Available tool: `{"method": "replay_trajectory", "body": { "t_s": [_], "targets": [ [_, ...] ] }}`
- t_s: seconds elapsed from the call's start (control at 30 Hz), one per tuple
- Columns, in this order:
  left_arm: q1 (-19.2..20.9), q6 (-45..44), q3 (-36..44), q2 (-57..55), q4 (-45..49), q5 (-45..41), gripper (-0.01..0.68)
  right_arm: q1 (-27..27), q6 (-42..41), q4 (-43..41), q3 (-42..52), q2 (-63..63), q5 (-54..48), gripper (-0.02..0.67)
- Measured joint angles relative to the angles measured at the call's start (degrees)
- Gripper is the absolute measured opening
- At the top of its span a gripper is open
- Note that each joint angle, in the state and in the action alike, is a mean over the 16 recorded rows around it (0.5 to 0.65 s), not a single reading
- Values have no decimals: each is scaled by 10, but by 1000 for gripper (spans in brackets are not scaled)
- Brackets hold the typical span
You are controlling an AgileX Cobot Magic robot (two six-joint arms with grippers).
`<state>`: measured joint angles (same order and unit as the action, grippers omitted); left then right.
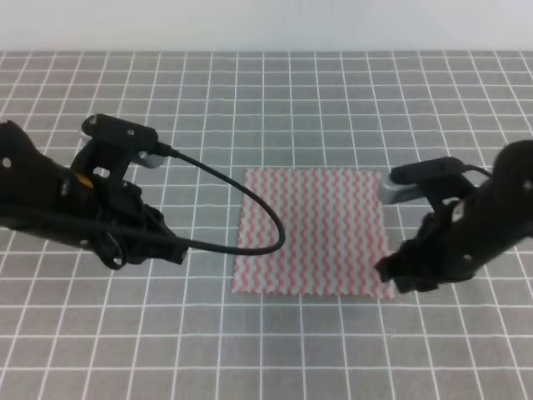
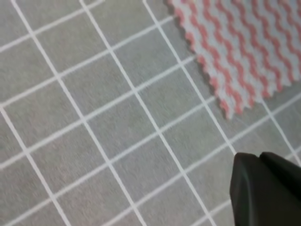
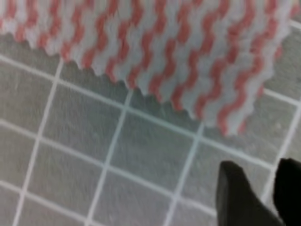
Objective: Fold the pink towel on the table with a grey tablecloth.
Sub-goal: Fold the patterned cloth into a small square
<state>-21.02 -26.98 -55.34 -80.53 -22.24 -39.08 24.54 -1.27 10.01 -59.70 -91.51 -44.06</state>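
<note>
The pink towel [image 1: 312, 232] lies flat and unfolded on the table with a grey tablecloth [image 1: 275, 108]. My left gripper [image 1: 173, 250] hovers over bare cloth, about two squares left of the towel's front left corner. In the left wrist view its dark fingers [image 2: 265, 188] look pressed together, below that towel corner [image 2: 240, 52]. My right gripper [image 1: 390, 272] sits at the towel's front right corner. In the right wrist view its two fingertips [image 3: 235, 193] stand a little apart and empty, just short of the towel's scalloped edge [image 3: 188, 52].
A black cable [image 1: 250, 200] loops from the left arm over the towel's left edge. The grid tablecloth [image 2: 94, 117] stretches on all sides of the towel, and a pale wall [image 1: 266, 25] lies behind the table's far edge.
</note>
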Motion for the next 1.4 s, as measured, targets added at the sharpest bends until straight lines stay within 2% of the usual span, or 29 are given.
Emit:
{"method": "replay_trajectory", "body": {
  "t_s": [0.3, 0.63, 0.83, 1.17, 1.3, 1.4],
  "targets": [
    [0, -1, -3, -22, 11, 27, -1, 1, 22, 13, -69, -108, -5, 282],
    [0, -2, -3, -41, 30, 29, 0, 0, 66, -4, -108, -163, -35, 295],
    [0, -2, -3, -49, 35, 32, -1, 0, 82, -5, -110, -170, -33, 248],
    [-2, -18, -3, -54, 40, 37, 3, 1, 85, 6, -123, -173, -28, 69],
    [-14, -61, -3, -54, 33, 34, 38, 1, 77, 9, -145, -173, -35, 16],
    [-32, -109, -3, -56, 28, 33, 101, 1, 71, 10, -168, -173, -41, -5]
  ]
}}
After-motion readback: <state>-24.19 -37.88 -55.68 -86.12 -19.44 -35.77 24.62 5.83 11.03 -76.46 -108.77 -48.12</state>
